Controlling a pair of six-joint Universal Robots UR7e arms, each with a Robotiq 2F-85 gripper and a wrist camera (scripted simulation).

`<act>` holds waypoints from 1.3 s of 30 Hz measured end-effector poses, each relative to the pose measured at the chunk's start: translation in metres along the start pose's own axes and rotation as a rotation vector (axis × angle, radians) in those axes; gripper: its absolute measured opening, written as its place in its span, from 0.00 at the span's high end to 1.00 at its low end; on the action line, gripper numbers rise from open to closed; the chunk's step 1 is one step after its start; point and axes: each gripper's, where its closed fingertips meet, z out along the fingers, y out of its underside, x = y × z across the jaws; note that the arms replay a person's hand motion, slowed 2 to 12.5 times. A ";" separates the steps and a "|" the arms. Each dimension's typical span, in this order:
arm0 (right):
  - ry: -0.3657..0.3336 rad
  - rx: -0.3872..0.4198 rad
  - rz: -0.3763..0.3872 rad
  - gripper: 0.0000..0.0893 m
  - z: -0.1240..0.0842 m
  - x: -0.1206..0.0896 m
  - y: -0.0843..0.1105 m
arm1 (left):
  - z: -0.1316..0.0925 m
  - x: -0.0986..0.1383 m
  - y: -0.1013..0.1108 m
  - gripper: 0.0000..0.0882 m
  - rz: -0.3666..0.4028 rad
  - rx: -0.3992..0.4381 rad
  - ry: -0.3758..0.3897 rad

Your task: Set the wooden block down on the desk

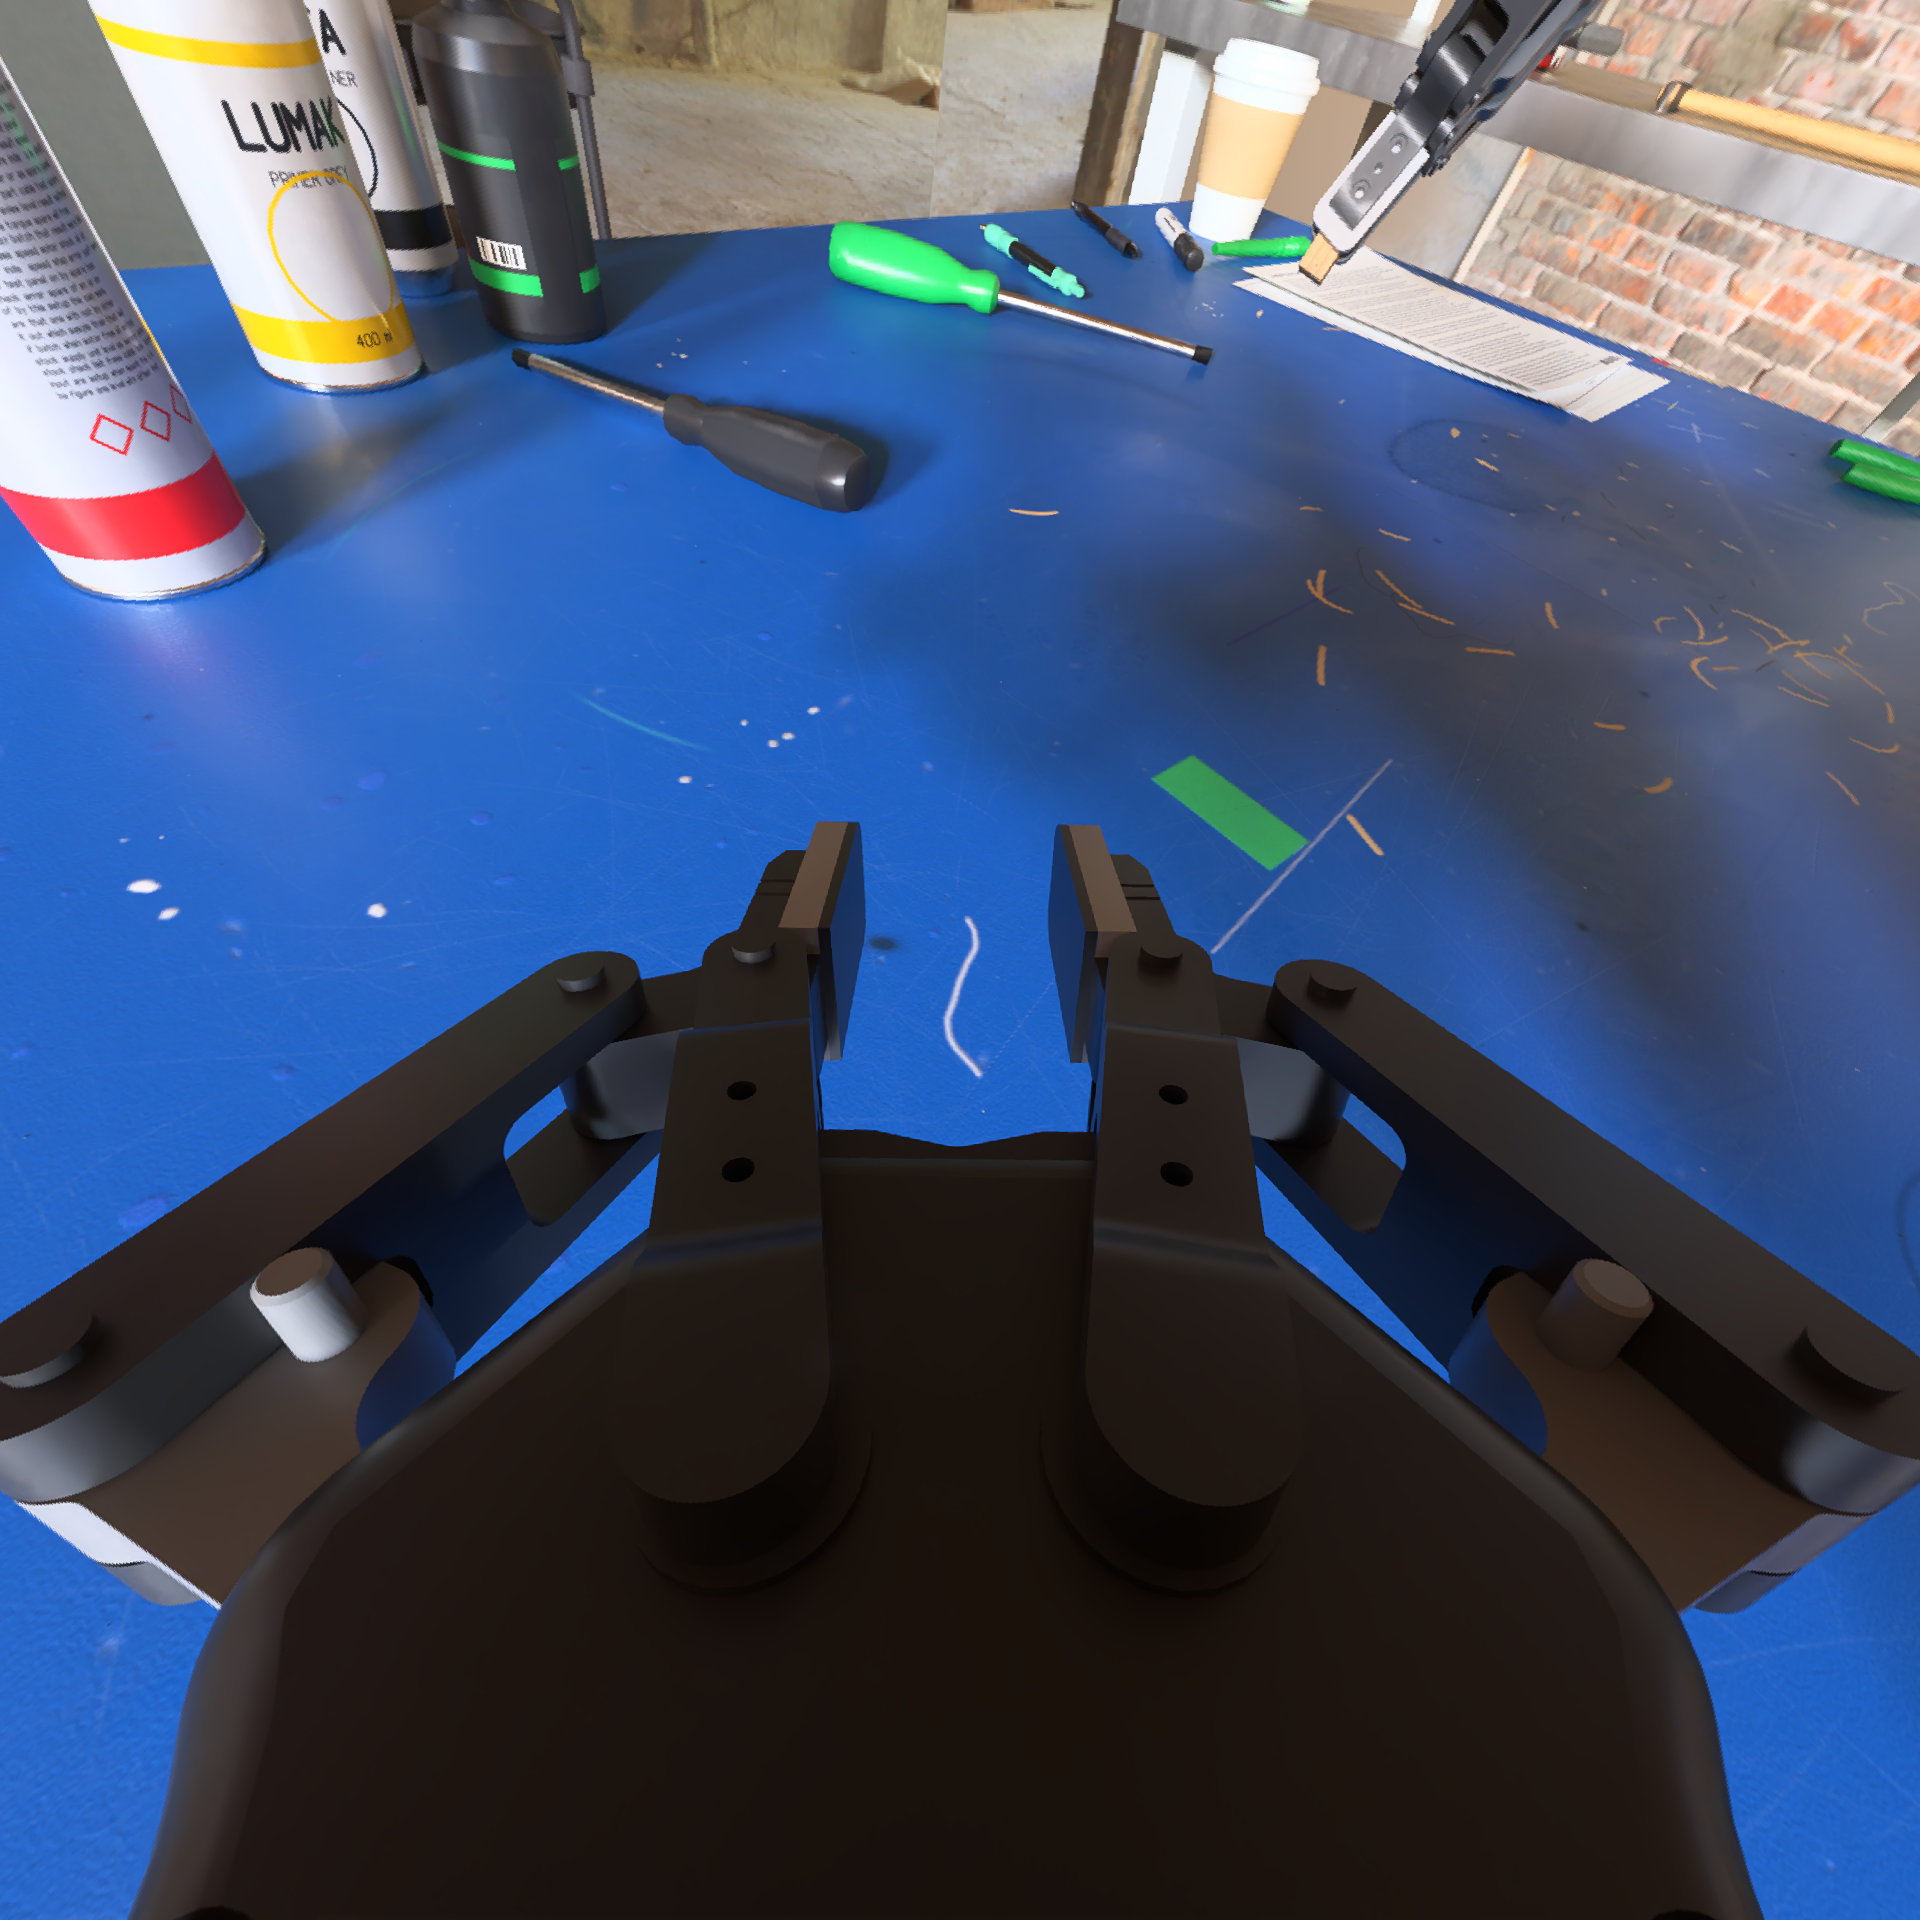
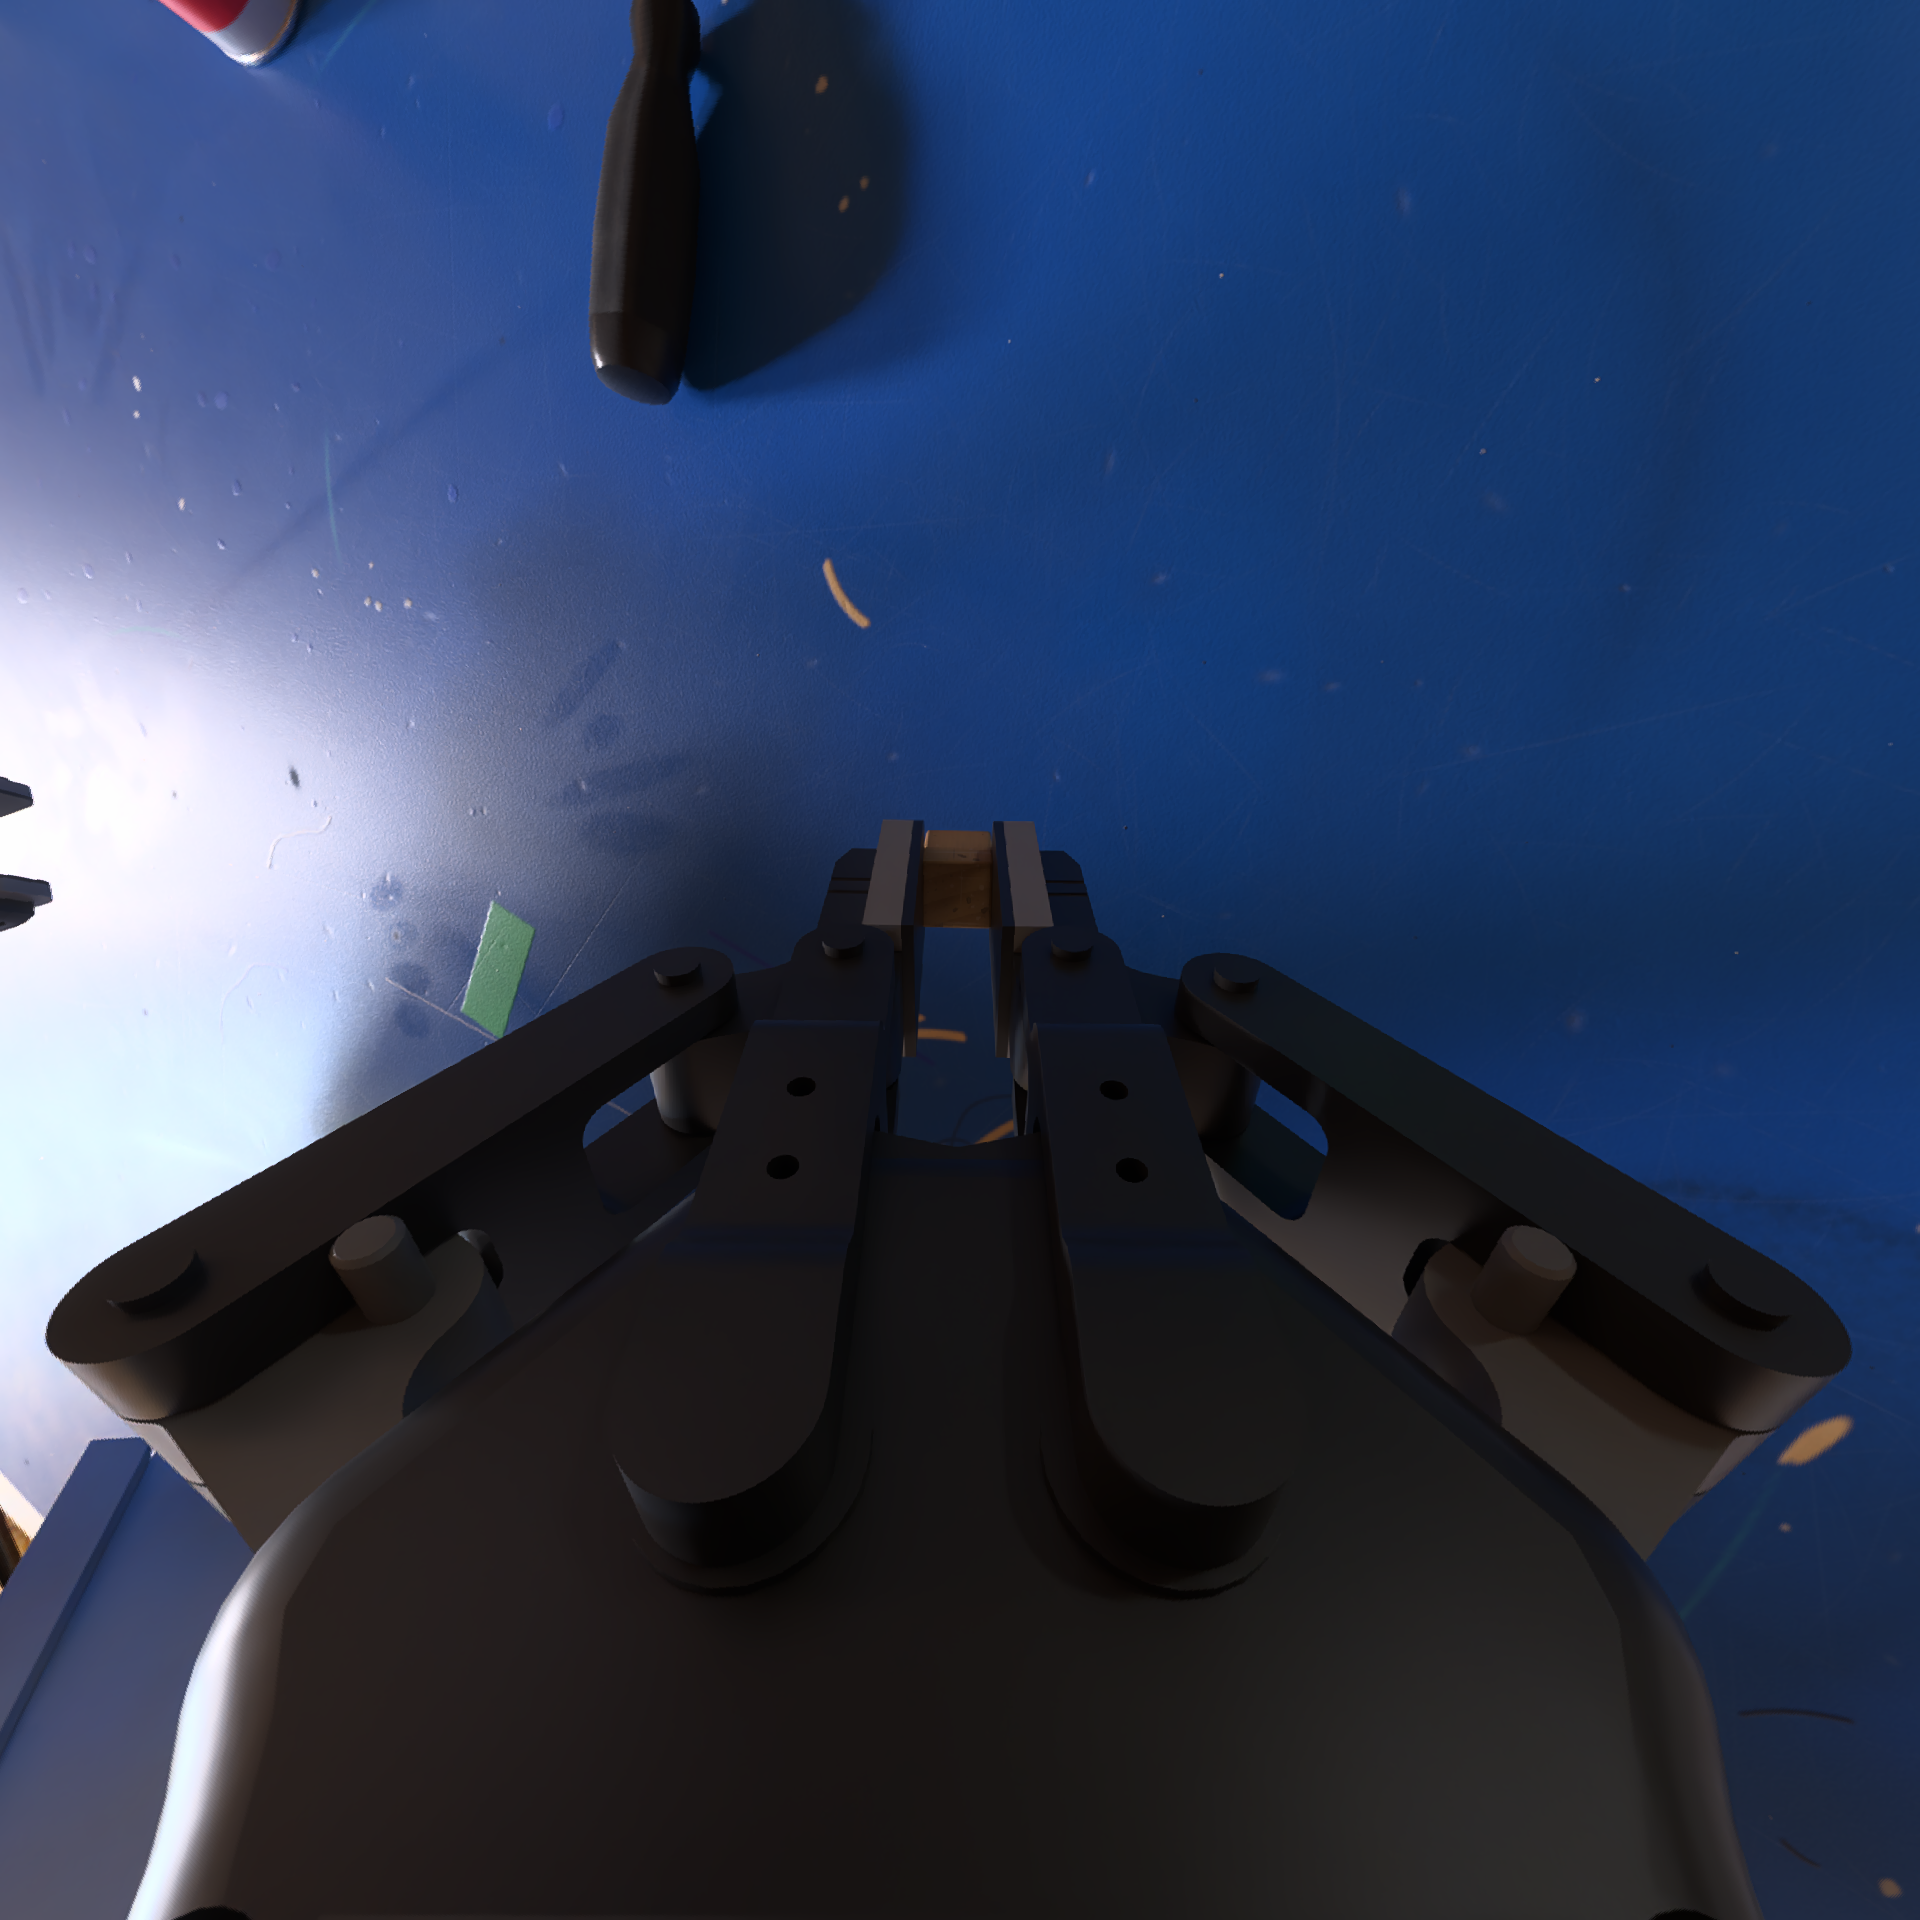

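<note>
My right gripper (image 2: pixel 958 868) is shut on a small light wooden block (image 2: pixel 956 883), held between its fingertips above the blue desk (image 2: pixel 1351 520). In the left wrist view the same gripper (image 1: pixel 1335 244) hangs high at the far right with the wooden block (image 1: pixel 1317 258) at its tips, over a sheet of paper (image 1: pixel 1455 332). My left gripper (image 1: pixel 956 883) is open and empty, low over the blue desk (image 1: pixel 520 727).
Spray cans (image 1: pixel 281 197) and a dark bottle (image 1: pixel 514 177) stand at the far left. A black screwdriver (image 1: pixel 748 436), a green screwdriver (image 1: pixel 935 272), markers (image 1: pixel 1179 239) and a paper cup (image 1: pixel 1247 135) lie beyond. A green tape strip (image 1: pixel 1226 810) and wood shavings (image 1: pixel 1766 665) mark the desk.
</note>
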 end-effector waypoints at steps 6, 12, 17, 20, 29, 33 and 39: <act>-0.002 -0.006 0.001 0.87 0.001 0.000 0.002 | 0.001 0.001 0.002 0.63 0.011 -0.013 -0.003; -0.002 -0.011 0.002 0.87 0.002 0.001 0.003 | 0.002 0.002 0.003 0.63 0.022 -0.021 -0.004; -0.003 -0.011 0.005 0.87 0.002 0.002 0.005 | 0.003 0.003 0.004 0.63 0.026 -0.026 -0.004; -0.004 -0.012 0.008 0.87 0.002 0.002 0.005 | 0.003 0.003 0.005 0.63 0.028 -0.027 -0.004; -0.004 -0.012 0.014 0.87 0.001 0.004 0.007 | 0.003 0.003 0.004 0.63 0.026 -0.026 -0.004; -0.003 -0.012 0.017 0.87 0.000 0.005 0.007 | 0.003 0.003 0.004 0.63 0.024 -0.025 -0.003; -0.003 -0.012 0.021 0.87 -0.001 0.006 0.008 | 0.003 0.003 0.004 0.63 0.022 -0.024 -0.001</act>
